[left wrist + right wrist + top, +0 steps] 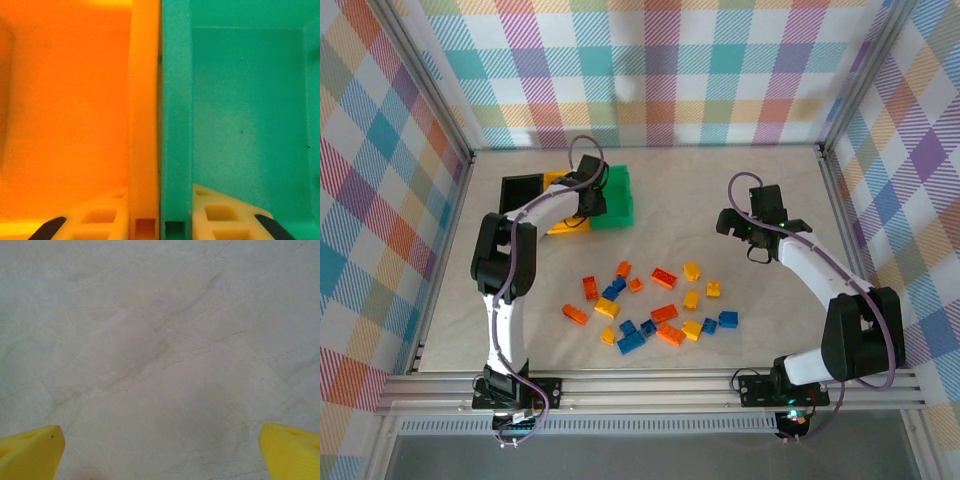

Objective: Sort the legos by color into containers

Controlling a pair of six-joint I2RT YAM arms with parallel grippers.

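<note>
Legos (664, 313) scattered on table (160, 340) between arms, toward near edge, well apart from bins. Left gripper (160, 220) clamped across touching walls (167, 125) of yellow bin (65, 110) and green bin (250, 110), one finger inside each. Right gripper (160, 455) jaws wide, over bare table. We read this as drag of bins toward Legos: keep pinch square, pull slow and level so neither bin tips. Bins' long axes run toward back wall; Legos point every way.
</note>
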